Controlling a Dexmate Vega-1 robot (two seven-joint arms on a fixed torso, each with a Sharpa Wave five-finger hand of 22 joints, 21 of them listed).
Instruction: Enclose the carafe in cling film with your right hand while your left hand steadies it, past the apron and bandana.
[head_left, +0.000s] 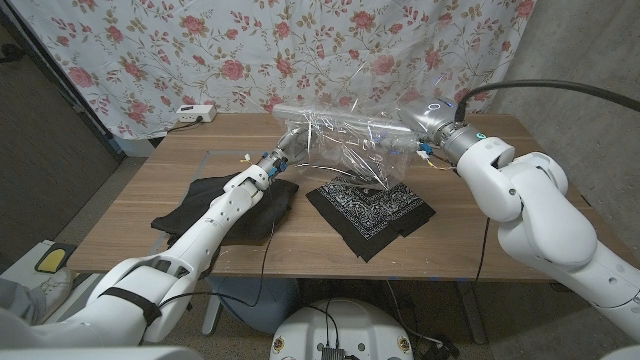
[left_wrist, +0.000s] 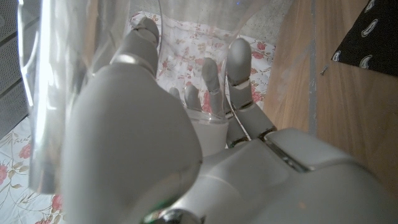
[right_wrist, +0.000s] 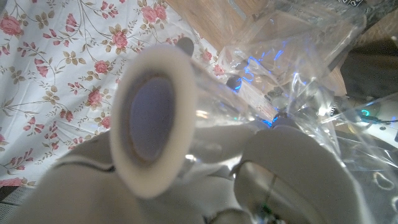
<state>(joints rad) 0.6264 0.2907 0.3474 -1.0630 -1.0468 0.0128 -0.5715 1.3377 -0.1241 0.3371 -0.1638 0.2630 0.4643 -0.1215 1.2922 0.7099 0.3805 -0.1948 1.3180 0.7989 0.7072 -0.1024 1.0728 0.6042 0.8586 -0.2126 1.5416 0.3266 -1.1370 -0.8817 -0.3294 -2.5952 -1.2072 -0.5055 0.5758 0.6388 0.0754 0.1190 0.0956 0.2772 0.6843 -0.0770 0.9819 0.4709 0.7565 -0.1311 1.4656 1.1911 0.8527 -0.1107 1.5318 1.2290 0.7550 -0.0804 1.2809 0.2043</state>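
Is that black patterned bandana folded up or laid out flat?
Folded up: the bandana lies doubled over on the table, its corners and printed pattern showing.

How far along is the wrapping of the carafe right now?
Partway. Done: a sheet of cling film is pulled off the roll and hangs over the table beyond the apron and bandana. In hand: the right hand holds the roll up, and the left hand reaches into the film. The carafe itself is hard to make out behind the film, so closing the wrap looks left.
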